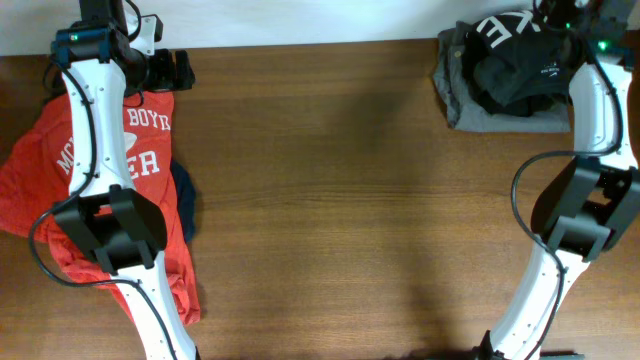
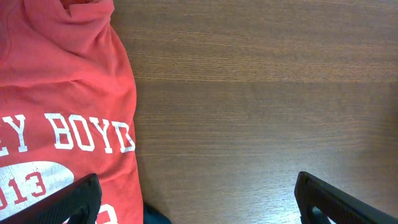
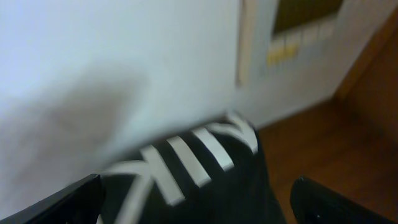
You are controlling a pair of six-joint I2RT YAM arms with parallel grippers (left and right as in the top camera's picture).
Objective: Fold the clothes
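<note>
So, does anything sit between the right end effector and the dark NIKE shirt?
Nothing visible does. The right end effector hangs open just over the dark NIKE shirt, which lies bunched on a grey garment.

Red T-shirt (image 1: 155, 145) lies left on wooden table (image 1: 330, 200), grey garment (image 1: 480, 121) right

red shirt (image 2: 62, 81) BOYD, dark shirt (image 3: 217, 186) NIK

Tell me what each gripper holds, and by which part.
Nothing is held. The left gripper stands open over the table beside the red T-shirt; the right gripper stands open above the dark NIKE T-shirt.
</note>
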